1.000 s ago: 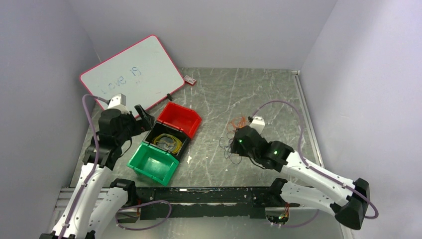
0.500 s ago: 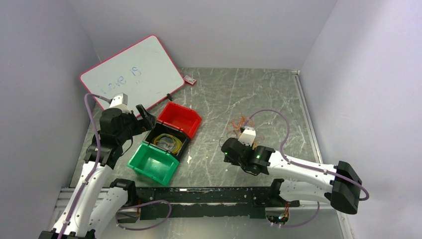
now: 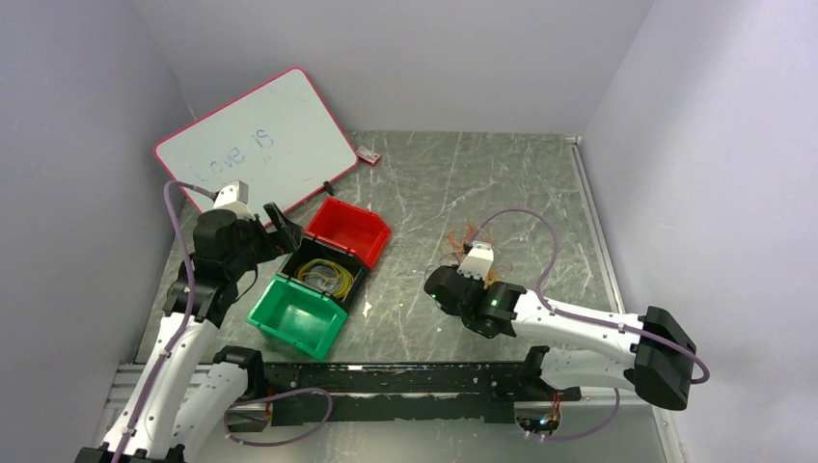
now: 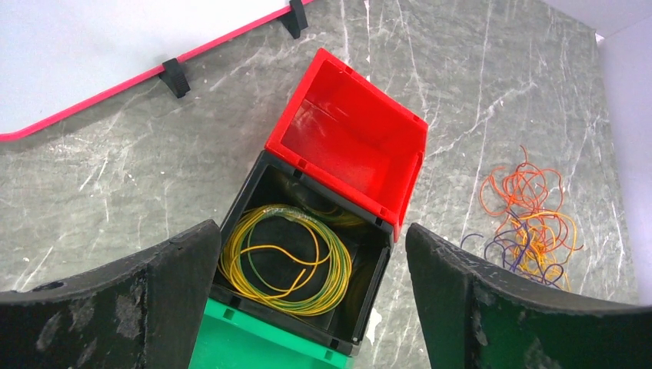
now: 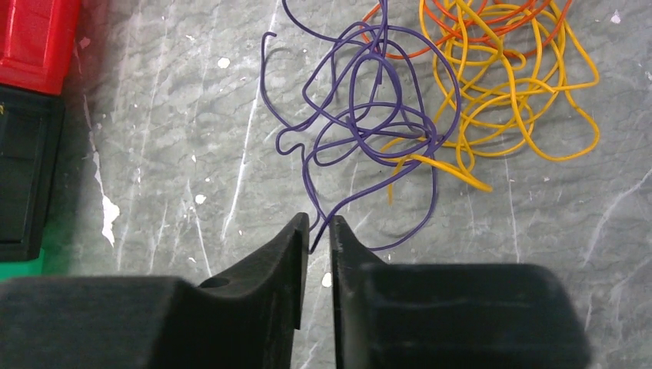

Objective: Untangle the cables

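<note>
Cables (image 3: 461, 239) lie in a loose orange and yellow tangle on the tabletop (image 3: 502, 183), well right of a red bin (image 3: 349, 230), a black bin (image 3: 323, 273) and a green bin (image 3: 297, 313) set in a row. From above, my right hand (image 3: 434, 283) sits at the tangle's near edge and my left hand (image 3: 280, 224) hangs by the bins.

Left wrist: my left fingers (image 4: 154, 284) stand wide apart, holding nothing, above a yellow-green coil (image 4: 286, 261) in the black bin.

Right wrist: my right fingers (image 5: 277, 261) are almost together, with a purple strand (image 5: 361, 115) running into the slit between them. Whether it is pinched I cannot tell.
</note>
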